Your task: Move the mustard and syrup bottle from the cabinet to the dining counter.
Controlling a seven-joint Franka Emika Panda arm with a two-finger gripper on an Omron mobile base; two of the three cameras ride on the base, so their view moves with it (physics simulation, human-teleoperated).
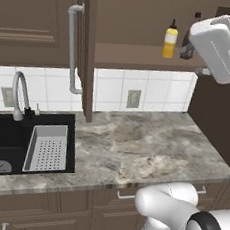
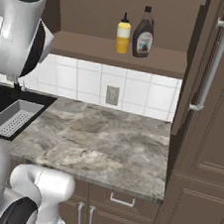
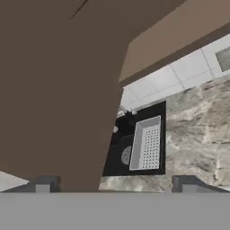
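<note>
The gripper [image 3: 114,184] shows in the hand view as two dark tips set wide apart, nothing between them. Beyond them lie the marbled counter [image 1: 149,145] and the black sink [image 1: 5,141] with its white strainer tray [image 1: 46,148]. In the base views, on the open cabinet [image 2: 117,52] shelf, the mustard [image 2: 123,34] stands upright, nozzle up, just beside the syrup bottle [image 2: 143,34], also upright. In the left view the arm hides most of the syrup bottle.
</note>
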